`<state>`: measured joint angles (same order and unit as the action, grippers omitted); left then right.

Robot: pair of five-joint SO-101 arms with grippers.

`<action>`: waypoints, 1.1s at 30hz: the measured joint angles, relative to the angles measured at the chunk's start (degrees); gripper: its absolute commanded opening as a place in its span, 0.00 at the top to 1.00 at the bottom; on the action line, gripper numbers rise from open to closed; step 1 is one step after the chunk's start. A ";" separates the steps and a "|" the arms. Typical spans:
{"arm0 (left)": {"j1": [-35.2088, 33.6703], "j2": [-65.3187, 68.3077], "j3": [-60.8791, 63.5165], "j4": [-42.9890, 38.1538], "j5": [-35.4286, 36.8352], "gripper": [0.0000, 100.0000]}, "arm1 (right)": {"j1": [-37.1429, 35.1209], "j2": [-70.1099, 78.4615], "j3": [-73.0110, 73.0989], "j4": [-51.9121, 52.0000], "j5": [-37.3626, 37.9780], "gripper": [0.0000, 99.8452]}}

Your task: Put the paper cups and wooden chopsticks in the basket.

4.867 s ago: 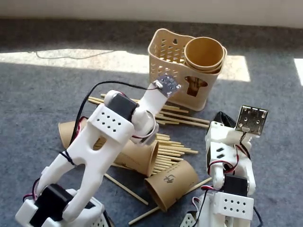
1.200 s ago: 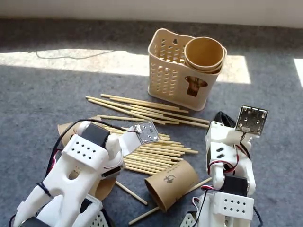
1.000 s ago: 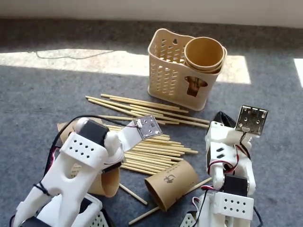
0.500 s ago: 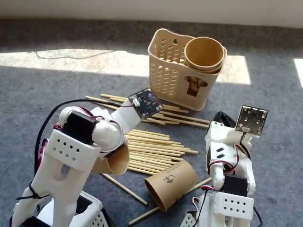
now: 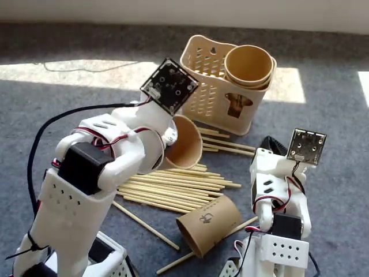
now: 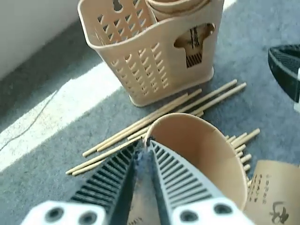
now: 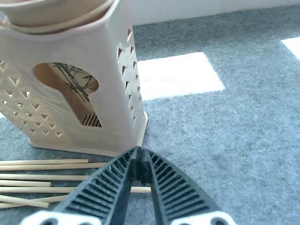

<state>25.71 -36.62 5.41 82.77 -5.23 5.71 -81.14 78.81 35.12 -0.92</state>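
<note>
Left hand (image 6: 142, 143) pinching paper cup (image 6: 197, 145) rim, cup's base hidden

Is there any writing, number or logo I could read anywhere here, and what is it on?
Lying paper cup: dark brush-like mark, not legible.
Upright cup seen through the basket cut-out: bamboo drawing, dark stripes, no legible words.

High view, centre frame: the left arm (image 5: 109, 167) covers all but the open mouth of the held paper cup (image 5: 185, 151) and hides the left ends of the wooden chopsticks (image 5: 179, 186) spread below it. The basket (image 7: 70, 93) loses its rim to the frame edge in the right wrist view. The lying cup (image 6: 274, 197) is cropped in the left wrist view.
</note>
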 measured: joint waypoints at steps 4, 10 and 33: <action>0.00 0.00 0.00 -8.26 3.96 0.99 | 0.00 0.00 0.00 0.00 0.00 0.99; 3.87 0.09 0.00 -21.89 5.01 0.99 | 0.00 0.00 0.00 0.00 0.00 0.99; 8.18 22.59 0.00 -67.25 5.01 0.99 | 0.00 0.00 0.00 0.00 0.00 0.99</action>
<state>33.89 -14.02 5.41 15.52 -0.22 5.71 -81.14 78.81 35.12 -0.92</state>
